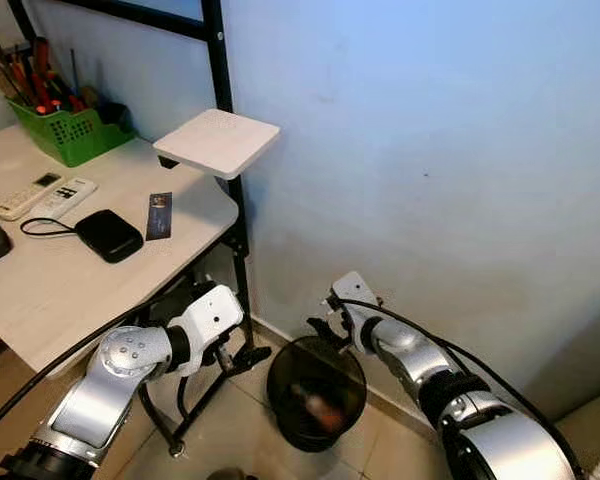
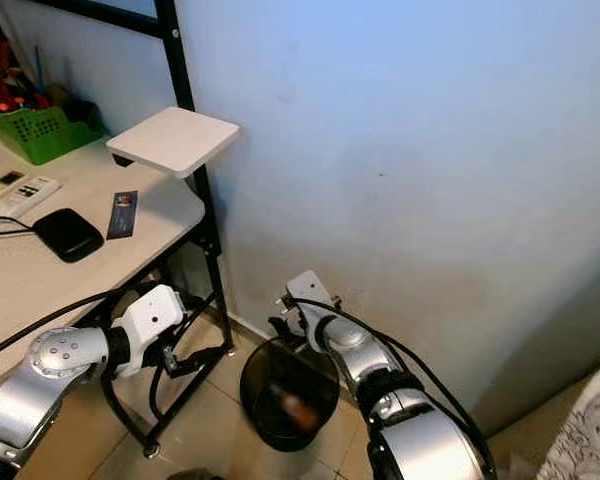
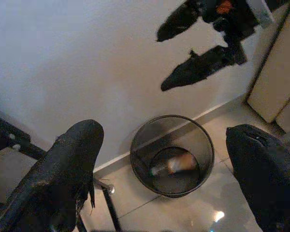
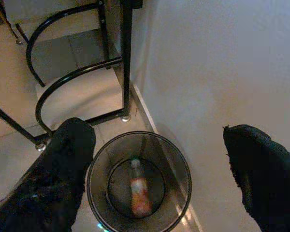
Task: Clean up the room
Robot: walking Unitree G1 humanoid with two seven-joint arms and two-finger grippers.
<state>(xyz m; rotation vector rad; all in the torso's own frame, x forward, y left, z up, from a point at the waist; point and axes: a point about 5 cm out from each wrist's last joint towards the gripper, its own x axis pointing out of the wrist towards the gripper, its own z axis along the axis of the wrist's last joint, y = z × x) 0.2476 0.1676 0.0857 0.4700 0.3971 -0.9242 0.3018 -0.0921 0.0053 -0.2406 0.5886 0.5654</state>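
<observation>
**Bottle binned — drop step looks done**

The bottle [image 4: 139, 191] lies at the bottom of the waste bin [image 4: 176, 166] by the wall. The right gripper [image 1: 327, 325] hovers above the rim, fingers spread wide, empty; the left gripper [image 3: 164, 179] — also open, empty — waits near the desk [image 1: 40, 280]. Next, probably: withdraw and seek more clutter.

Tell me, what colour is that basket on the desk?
Bright green basket, clearest in the left eye view.

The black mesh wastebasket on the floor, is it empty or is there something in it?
Not empty. The black mesh wastebasket holds one bottle with an orange label, lying on its bottom, directly below the open right gripper.
</observation>
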